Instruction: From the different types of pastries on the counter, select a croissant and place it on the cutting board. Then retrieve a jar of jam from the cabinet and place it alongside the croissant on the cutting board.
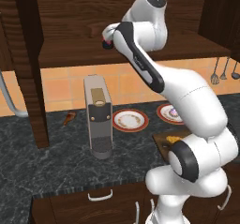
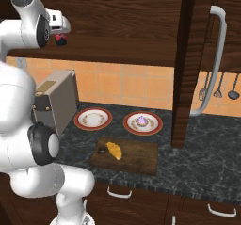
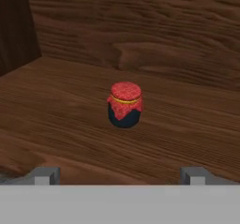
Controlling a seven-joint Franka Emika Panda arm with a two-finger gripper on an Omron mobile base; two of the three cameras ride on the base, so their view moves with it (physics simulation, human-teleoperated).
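Note:
The jar of jam (image 3: 124,104), dark with a red cloth-like lid, stands upright on the cabinet's wooden shelf (image 3: 56,120). My gripper (image 3: 119,176) is open and faces it from a short way off, with nothing between its fingertips (image 3: 44,175). From the base, the gripper (image 2: 63,31) is raised to shelf height beside the jar (image 2: 60,40). The jar (image 1: 107,44) also peeks out by the hand (image 1: 106,36). The golden croissant (image 2: 114,150) lies on the dark cutting board (image 2: 139,157) on the counter (image 2: 207,148). The purple cupcake (image 2: 141,121) sits on a plate.
Two red-rimmed plates (image 2: 92,118) (image 2: 153,125) lie behind the board. A grey boxy appliance (image 1: 98,116) stands left of them. A dark wooden post (image 2: 183,78) with a curved grey handle (image 2: 212,59) rises to the right, and utensils (image 2: 219,87) hang on the tiled wall.

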